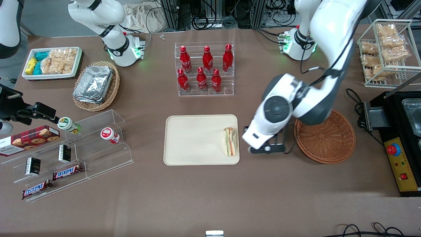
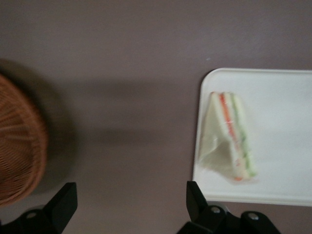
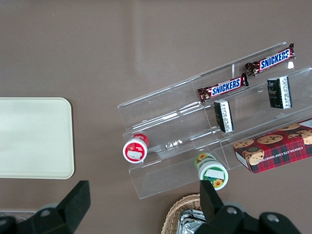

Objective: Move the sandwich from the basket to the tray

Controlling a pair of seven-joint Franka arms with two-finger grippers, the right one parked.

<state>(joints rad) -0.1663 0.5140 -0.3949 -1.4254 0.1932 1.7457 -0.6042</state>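
the sandwich (image 1: 230,141) lies on the tray (image 1: 194,140), at its edge nearest the empty basket (image 1: 325,137). the claw (image 2: 131,204) hangs wide and empty over the tabletop (image 1: 210,197) between them; placing looks done, so next is only pulling clear.

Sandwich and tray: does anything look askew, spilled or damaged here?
Nothing stands out. The sandwich lies whole inside the tray, near its basket-side rim. The basket holds nothing. The gripper hangs open between them.
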